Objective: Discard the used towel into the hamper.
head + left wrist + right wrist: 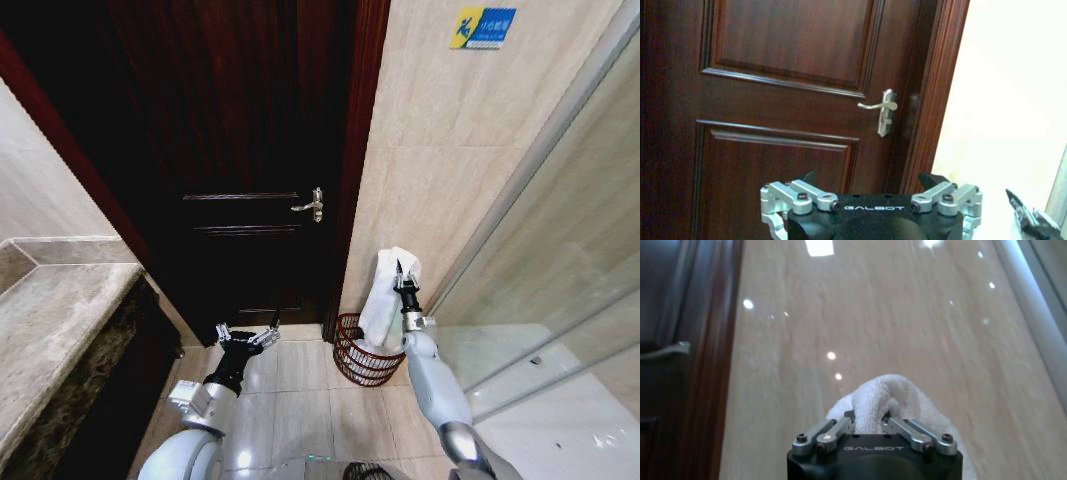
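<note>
- Towel [388, 292], white and bunched, hung from the right gripper [405, 282], whose jaws pinched its top fold above the hamper [362, 352].
- Hamper stood on the tiled floor [300, 400] beside the dark door [240, 150].
- Left gripper [248, 336] waited low before the door, jaws spread.

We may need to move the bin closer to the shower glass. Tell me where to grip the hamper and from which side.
Probably grip the hamper at its top rim, coming from above on the side toward the robot. It is an open-weave wire basket with an exposed rim, and the white towel, held by the right gripper, hangs over its far-right part. The open left gripper is farther away.
</note>
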